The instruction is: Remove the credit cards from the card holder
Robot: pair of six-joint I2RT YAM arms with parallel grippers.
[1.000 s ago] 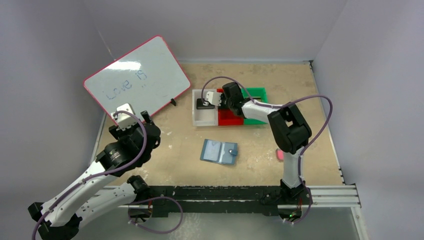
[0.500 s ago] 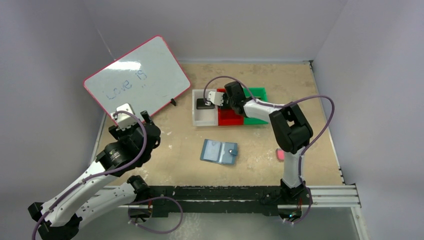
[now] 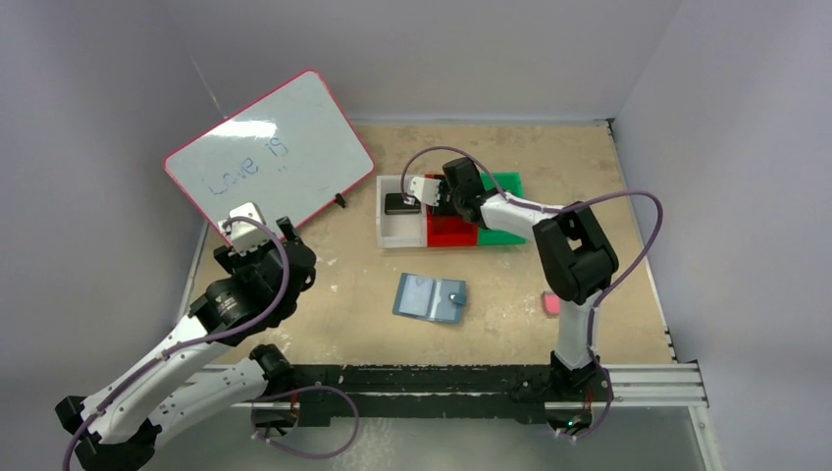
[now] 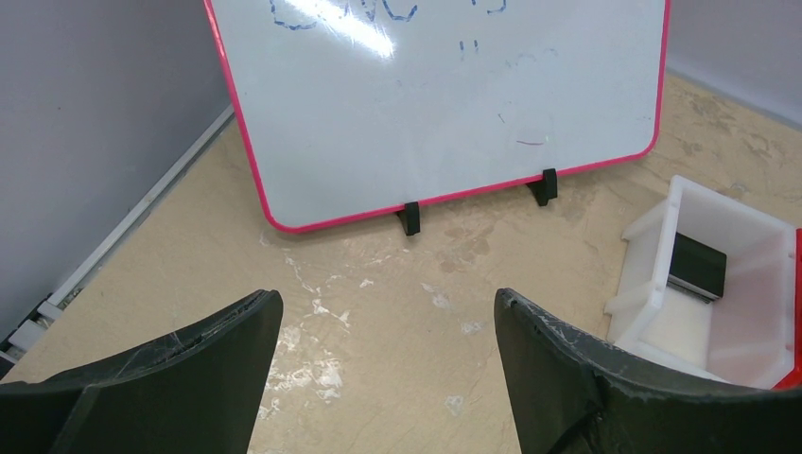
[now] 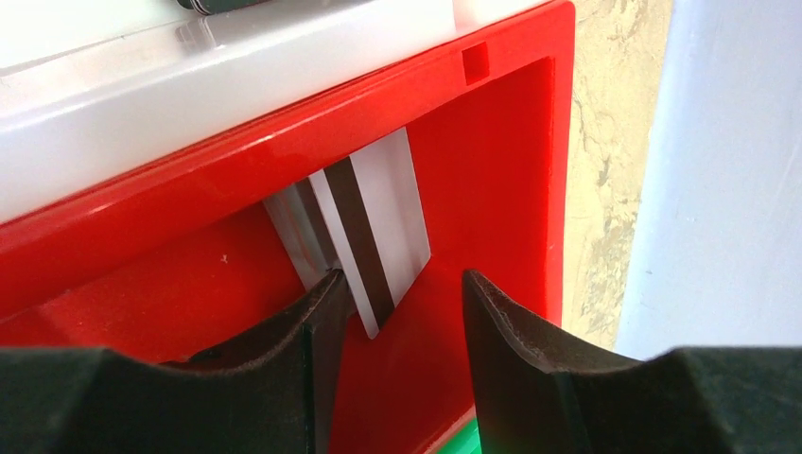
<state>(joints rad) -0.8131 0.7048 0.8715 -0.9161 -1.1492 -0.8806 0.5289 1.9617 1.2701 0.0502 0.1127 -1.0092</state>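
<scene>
The slate-blue card holder (image 3: pixel 430 297) lies open on the table between the arms. A silvery-grey credit card (image 5: pixel 378 222) with a dark stripe leans inside the red bin (image 5: pixel 492 170). My right gripper (image 5: pixel 402 293) hangs over it, open; the card rests by the left fingertip but is not pinched. From above, the right gripper (image 3: pixel 443 204) is at the red bin (image 3: pixel 451 234). A black credit card (image 4: pixel 697 267) lies in the white bin (image 4: pixel 662 236). My left gripper (image 4: pixel 388 312) stands open and empty over bare table, far left (image 3: pixel 280 231).
A pink-framed whiteboard (image 3: pixel 270 147) stands propped at the back left, close to the left gripper. A green bin (image 3: pixel 505 184) adjoins the red one. A small pink block (image 3: pixel 550 304) lies by the right arm's lower link. Walls close the table on three sides.
My right gripper has opened and let go of the silvery card in the red bin, shifting slightly back and right. The left arm has not moved.
</scene>
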